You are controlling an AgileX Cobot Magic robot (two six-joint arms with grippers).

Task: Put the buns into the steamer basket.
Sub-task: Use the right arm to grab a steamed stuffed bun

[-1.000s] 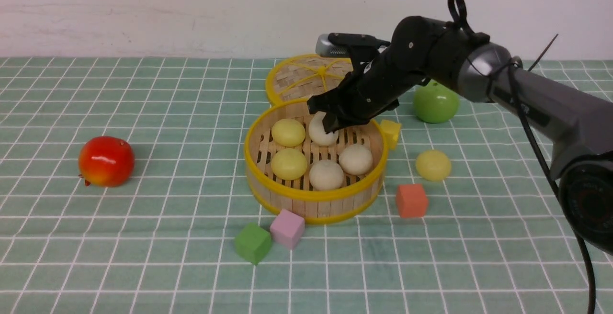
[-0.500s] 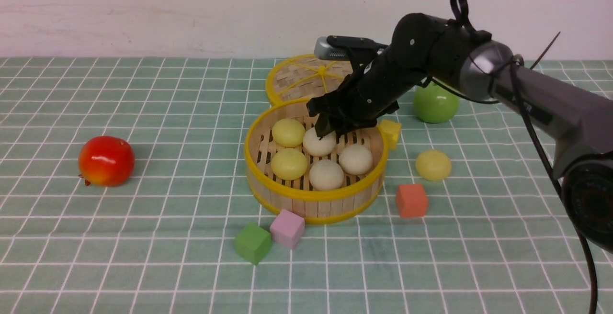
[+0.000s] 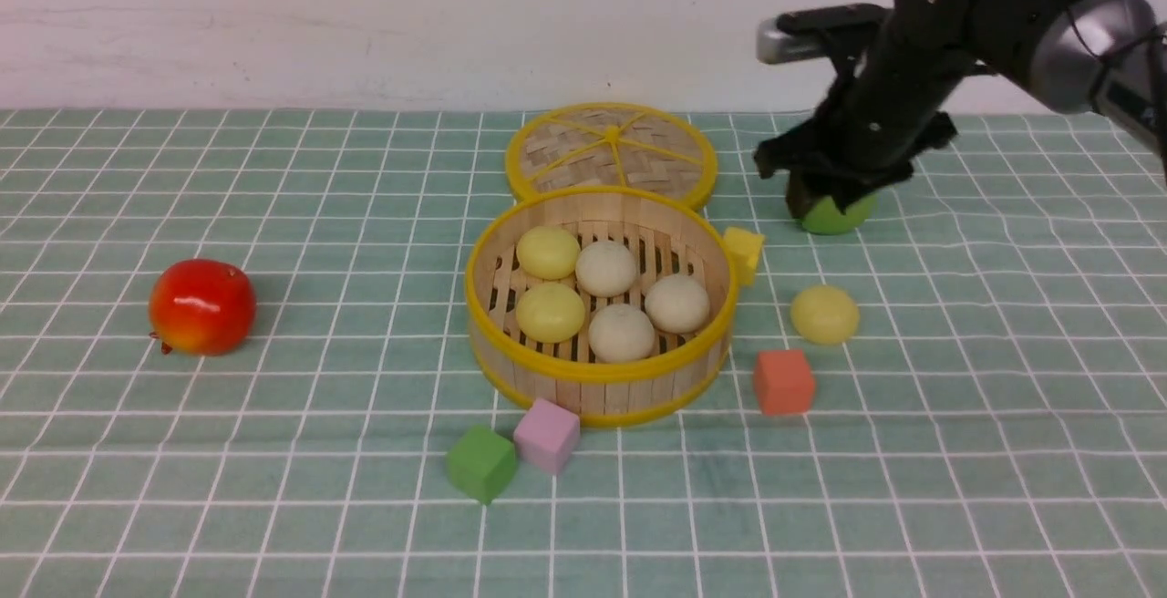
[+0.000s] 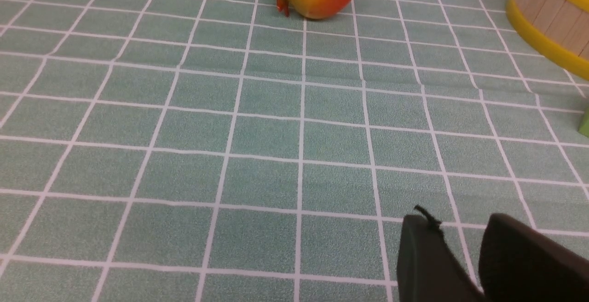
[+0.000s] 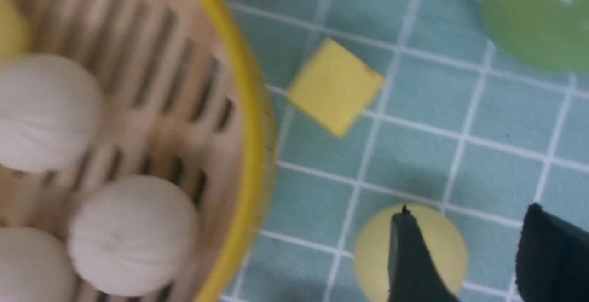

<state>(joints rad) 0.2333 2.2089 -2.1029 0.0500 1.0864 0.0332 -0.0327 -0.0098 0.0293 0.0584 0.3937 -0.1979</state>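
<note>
- The steamer basket (image 3: pixel 597 302) holds five buns (image 3: pixel 606 268), packed close on its slotted floor, so one spot is open.
- The last pale yellow bun (image 3: pixel 824 314) lies on the cloth right of the basket, near the orange cube (image 3: pixel 783 381).
- The right gripper (image 3: pixel 834 186) hangs beyond and right of the basket, jaws apart and empty, probably lining up on that bun.
- The left gripper (image 4: pixel 460 246) idles left of the basket, holding nothing; its jaws are slightly apart.
</note>
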